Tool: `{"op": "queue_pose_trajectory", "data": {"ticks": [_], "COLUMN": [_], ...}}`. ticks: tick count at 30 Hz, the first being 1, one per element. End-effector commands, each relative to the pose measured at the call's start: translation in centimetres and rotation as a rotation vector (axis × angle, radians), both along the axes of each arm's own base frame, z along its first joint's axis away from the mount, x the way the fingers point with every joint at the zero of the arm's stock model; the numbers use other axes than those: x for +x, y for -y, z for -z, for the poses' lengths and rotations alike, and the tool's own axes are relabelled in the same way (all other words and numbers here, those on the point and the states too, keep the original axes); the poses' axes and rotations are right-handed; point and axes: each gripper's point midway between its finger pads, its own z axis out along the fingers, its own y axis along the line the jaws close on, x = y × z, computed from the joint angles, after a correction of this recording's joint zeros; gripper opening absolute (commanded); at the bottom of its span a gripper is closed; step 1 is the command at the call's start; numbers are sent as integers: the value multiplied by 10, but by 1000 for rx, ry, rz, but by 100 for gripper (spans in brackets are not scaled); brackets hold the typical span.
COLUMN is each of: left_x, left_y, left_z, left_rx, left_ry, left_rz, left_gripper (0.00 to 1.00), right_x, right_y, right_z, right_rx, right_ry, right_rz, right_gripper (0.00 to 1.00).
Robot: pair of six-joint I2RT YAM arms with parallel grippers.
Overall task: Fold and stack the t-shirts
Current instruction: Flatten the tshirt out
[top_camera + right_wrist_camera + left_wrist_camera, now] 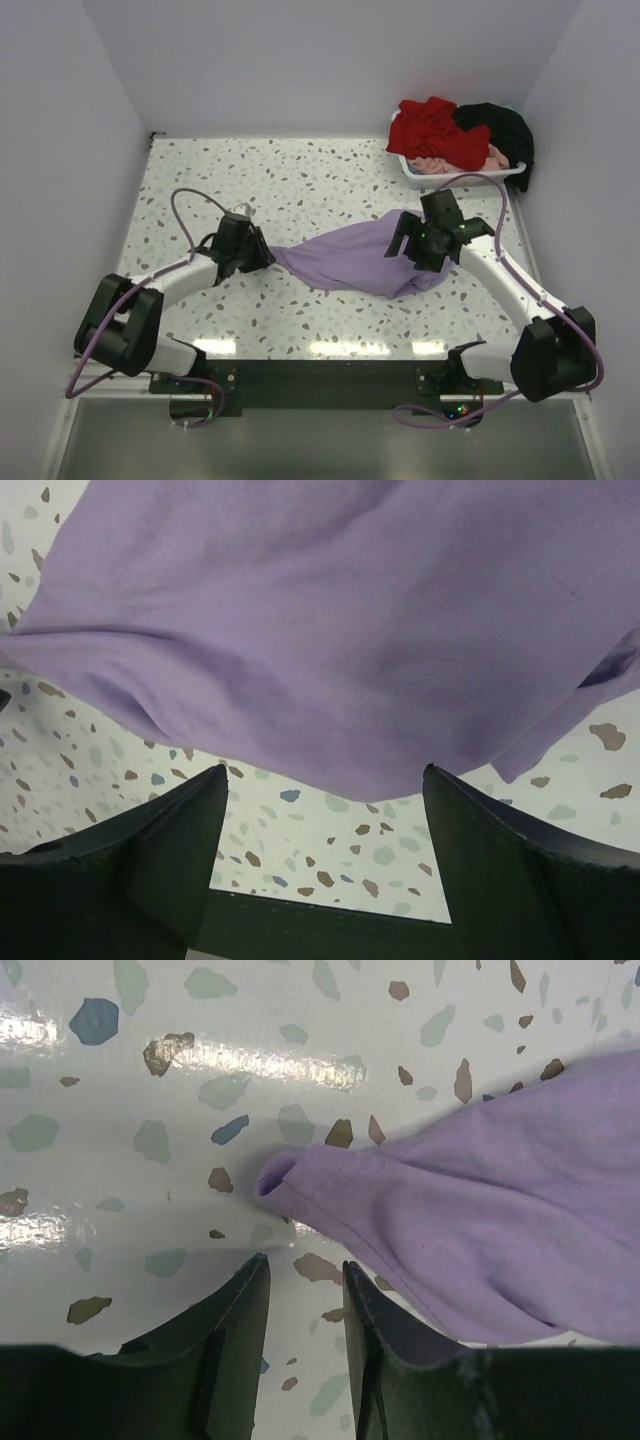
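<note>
The left tool sits low over the desk with its jaws only partly apart. Bare speckled surface shows between them, so it grips nothing. The hemmed corner of the lavender t-shirt lies just beyond its tips, and the narrow gap looks set for pinching that thin edge. The shirt lies as a long, bunched bundle crosswise in the middle of the desk between the two arms, not yet flat. That probably explains a tool at each end, since spreading it calls for a pull from both sides. The right tool is spread wide and released, and the shirt's lower edge just reaches between its tips without being clamped. Far right at the back, the white tray holds the red t-shirt, black t-shirt and pale pink t-shirt in a heap, likely waiting their turn.
</note>
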Motion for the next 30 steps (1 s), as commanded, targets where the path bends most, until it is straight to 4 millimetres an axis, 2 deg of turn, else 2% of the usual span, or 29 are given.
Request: {"op": "queue_pose_trajectory", "data": {"ticks": [1, 7, 13, 14, 19, 24, 27, 30], "left_x": [28, 35, 46, 41, 46, 43, 47, 47], "left_y": [8, 3, 1, -1, 0, 2, 7, 8], "left_z": [-24, -17, -19, -13, -17, -8, -8, -7], "left_rx": [-25, -9, 6, 23, 17, 14, -8, -20], "left_ry": [108, 102, 100, 69, 84, 57, 75, 78], "left_rz": [19, -9, -15, -16, -17, -10, -1, 0], "left_gripper": [40, 41, 41, 41, 41, 41, 34, 11], "right_x": [3, -1, -4, -5, -7, -11, -13, -15], "right_y": [4, 10, 19, 21, 29, 35, 40, 42], "right_z": [3, 15, 26, 27, 36, 42, 46, 54], "right_rx": [-8, -14, -35, -38, -48, -70, -87, -88], "right_ry": [6, -26, -51, -57, -83, -107, -124, -146], "right_rz": [3, 15, 34, 40, 59, 74, 83, 89], "right_gripper": [82, 84, 86, 86, 86, 86, 86, 83]}}
